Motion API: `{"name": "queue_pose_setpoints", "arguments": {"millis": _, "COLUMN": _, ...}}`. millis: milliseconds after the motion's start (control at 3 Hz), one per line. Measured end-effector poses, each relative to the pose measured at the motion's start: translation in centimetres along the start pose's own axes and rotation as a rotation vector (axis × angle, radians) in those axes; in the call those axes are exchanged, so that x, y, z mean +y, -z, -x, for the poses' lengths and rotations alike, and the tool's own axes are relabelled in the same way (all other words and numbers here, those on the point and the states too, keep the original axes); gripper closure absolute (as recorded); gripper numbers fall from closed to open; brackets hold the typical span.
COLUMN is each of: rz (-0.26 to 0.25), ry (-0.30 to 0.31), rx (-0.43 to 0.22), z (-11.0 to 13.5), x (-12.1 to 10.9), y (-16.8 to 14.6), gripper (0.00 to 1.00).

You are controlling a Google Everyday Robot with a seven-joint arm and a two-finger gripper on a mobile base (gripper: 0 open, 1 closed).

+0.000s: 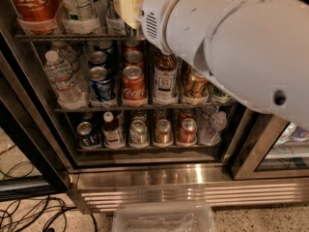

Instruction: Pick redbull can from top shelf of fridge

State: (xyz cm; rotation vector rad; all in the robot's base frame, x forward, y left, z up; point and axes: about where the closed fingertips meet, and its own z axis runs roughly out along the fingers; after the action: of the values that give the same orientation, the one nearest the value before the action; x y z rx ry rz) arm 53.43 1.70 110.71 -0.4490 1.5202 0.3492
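One broad white robot arm (231, 42) enters from the upper right and fills much of that side of the view. It ends in a cream-coloured hand (128, 4) at the level of the dark wire top shelf (58, 36) of the large drinks fridge with a stainless-steel base (159, 175). The hand is closed, but whether it has hold of anything cannot be told. Just left of the hand, on the top shelf, stands a tall slim silvery container, taken to be the redbull can (112, 11). It is partly hidden, and its markings cannot be made out. Further left on the same shelf are a clear plastic bottle with a pale label (79, 4) and a large red Coca-Cola bottle (31, 4) seated in a clear tub. The middle wire rack carries, from left to right, clear water bottles (63, 79), short blue cans (101, 81), a short red Coca-Cola can (133, 83), a brown glass bottle with a white label (165, 79) and a bronze-coloured can (195, 83). The lowest rack holds a row of short cans, among them a silver can (138, 132) and a red can (187, 129), with a small clear bottle (212, 127) at the right end. On the speckled floor before the louvred grille lie a clear plastic tub (164, 219) and, to the left, loose black cables (29, 211).
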Motion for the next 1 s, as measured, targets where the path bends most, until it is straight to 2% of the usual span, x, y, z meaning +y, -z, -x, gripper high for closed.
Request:
{"name": "queue_pose_setpoints", "arguments": {"millis": 333, "rz": 0.026, "ry": -0.004, "rx": 0.018, "z": -0.1, "x": 0.7, "y": 0.2, "gripper": 1.0}}
{"name": "queue_pose_setpoints", "arguments": {"millis": 667, "rz": 0.045, "ry": -0.107, "rx": 0.107, "z": -3.3, "x": 0.8, "y": 2.0, "gripper": 1.0}}
{"name": "queue_pose_setpoints", "arguments": {"millis": 1000, "rz": 0.055, "ry": -0.223, "rx": 0.167, "z": -5.8, "x": -0.2, "y": 5.1, "gripper": 1.0}}
